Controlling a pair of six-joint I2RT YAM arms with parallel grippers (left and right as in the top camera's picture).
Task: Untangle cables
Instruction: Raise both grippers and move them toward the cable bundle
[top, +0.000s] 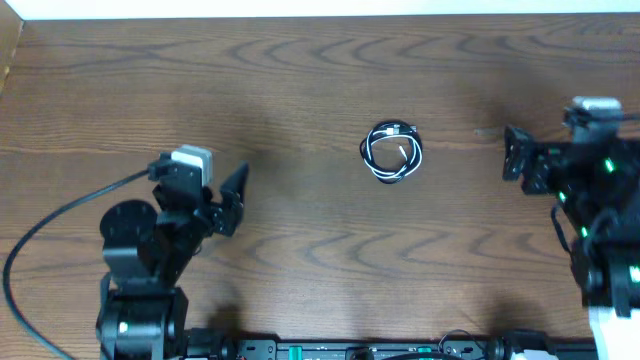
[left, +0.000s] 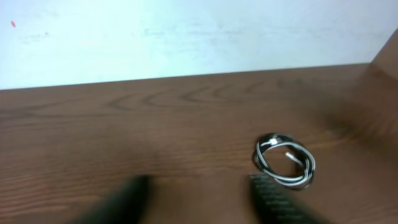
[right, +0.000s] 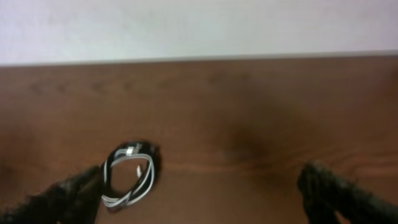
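This looks like a robotics lab bench: a dark wood-grain table fills the frame, a plain white wall runs along the top, and two black cabled robot arms rise from the bottom edge, the left arm lower left, the right arm lower right.

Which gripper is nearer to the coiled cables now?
Right, slightly. The right gripper sits to the right of the cables, level with them; the left gripper lies to their left, farther off.

Coiled cables (black, white) near a blurred fingertip
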